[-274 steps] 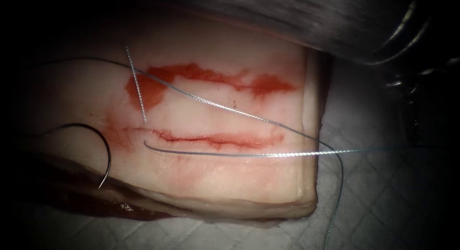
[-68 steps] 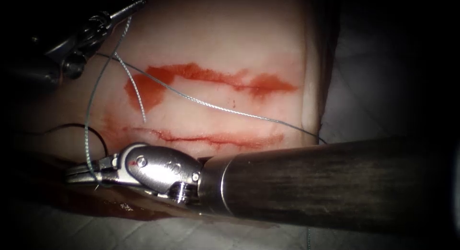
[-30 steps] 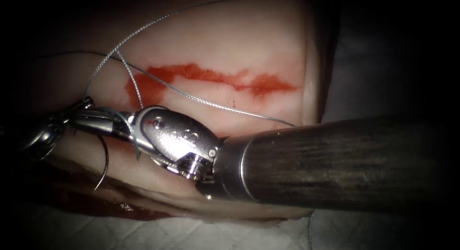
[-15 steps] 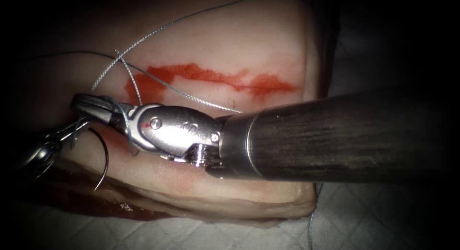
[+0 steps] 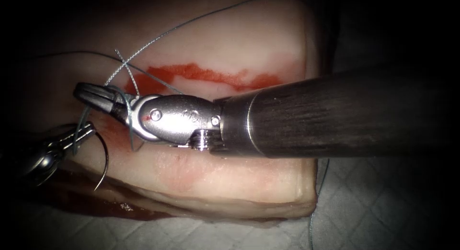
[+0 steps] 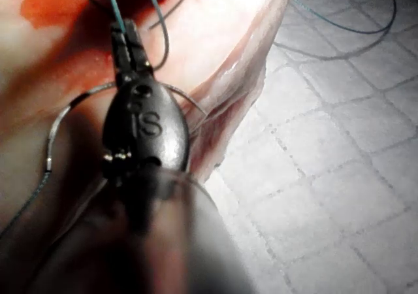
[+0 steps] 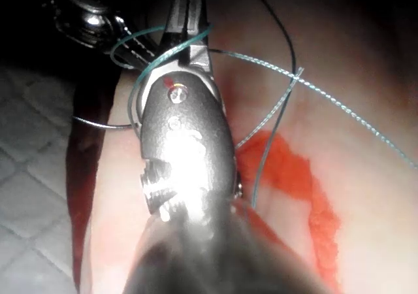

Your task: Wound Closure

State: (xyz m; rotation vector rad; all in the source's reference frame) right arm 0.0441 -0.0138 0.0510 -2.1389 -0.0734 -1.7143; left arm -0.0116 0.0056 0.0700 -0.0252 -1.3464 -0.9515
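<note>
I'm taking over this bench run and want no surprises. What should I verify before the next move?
1. Left tool shut on the thread: ok.
2. Thread wrapped around the right tool: ok.
3. Right tool holding anything: no.
4. Needle free of both tools, lying at the left end of the tissue: ok.
5. Needle tip out of the tissue: ok.
</note>
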